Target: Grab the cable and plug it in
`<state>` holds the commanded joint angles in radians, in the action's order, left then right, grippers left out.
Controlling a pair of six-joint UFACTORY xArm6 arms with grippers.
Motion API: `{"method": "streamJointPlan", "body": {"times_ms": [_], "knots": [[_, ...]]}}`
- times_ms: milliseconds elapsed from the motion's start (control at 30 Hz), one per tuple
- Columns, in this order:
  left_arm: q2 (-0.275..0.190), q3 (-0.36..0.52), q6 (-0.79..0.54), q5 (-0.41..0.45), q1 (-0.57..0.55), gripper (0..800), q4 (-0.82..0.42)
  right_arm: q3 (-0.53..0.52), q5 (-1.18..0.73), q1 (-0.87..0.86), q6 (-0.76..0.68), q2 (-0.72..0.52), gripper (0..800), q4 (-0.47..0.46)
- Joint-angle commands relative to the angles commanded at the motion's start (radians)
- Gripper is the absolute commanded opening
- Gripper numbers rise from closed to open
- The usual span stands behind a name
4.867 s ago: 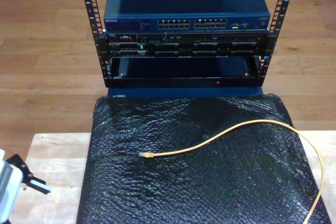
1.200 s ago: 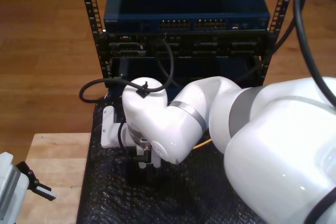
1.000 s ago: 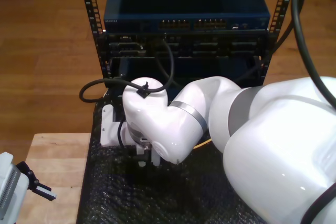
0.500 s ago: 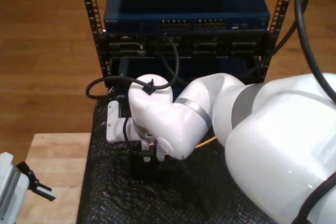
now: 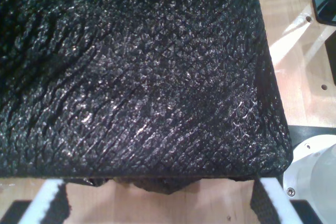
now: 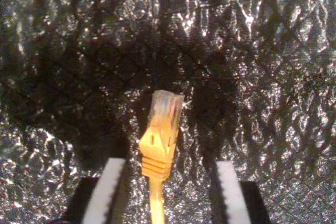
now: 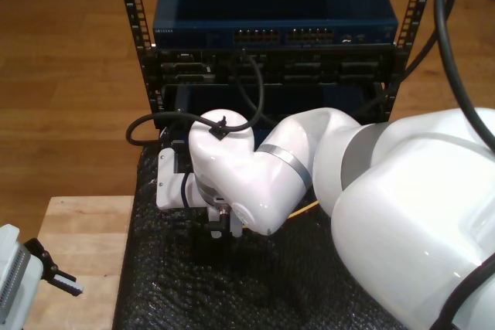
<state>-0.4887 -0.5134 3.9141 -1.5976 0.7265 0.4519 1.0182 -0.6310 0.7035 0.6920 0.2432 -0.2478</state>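
**A:** So where's your cable (image 6: 157, 145) right now? You've got the second gripper (image 6: 168, 192) straddling it: the clear plug (image 6: 166, 107) and orange boot sit between the two white pads (image 6: 107, 187), pointing away from the camera. There's a clear gap on both sides, so the fingers are apart and nothing is pinched yet.

**B:** Yep. In the exterior view that big white arm (image 7: 255, 175) is hunched over the middle of the frame, covering the plug; you just see a sliver of orange cord at lower centre. I'd guess you lined up along the cable so the plug leaves your grip already aimed like a key.

**A:** Makes sense, since the switch (image 7: 274, 17) with its port rows sits at the top of that frame, just beyond the far edge of the black bubble mat (image 7: 155, 284).

**B:** And your first gripper (image 5: 157, 203)?

**A:** Parked at the exterior view's lower left over the wooden table (image 7: 77, 229), fingers wide open on nothing, looking across the mat's edge. Probably just kept out of the way.
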Motion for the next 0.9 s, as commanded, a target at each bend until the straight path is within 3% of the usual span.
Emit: {"method": "streamJointPlan", "body": {"times_ms": [67,333,833,900], "knots": [[0.000,0.000,0.000,0.000,0.000,800,0.000,0.000,0.000,0.000,0.000,0.000,330,0.002],[0.000,0.000,-0.002,0.000,0.000,800,0.000,-0.002,0.000,-0.002,0.000,0.000,323,0.002],[0.000,0.000,-0.002,0.000,0.000,800,0.000,-0.002,0.000,-0.005,0.000,0.000,220,0.002],[0.000,0.000,0.000,0.000,0.000,800,0.000,-0.002,0.000,-0.005,0.000,0.002,170,0.002]]}}
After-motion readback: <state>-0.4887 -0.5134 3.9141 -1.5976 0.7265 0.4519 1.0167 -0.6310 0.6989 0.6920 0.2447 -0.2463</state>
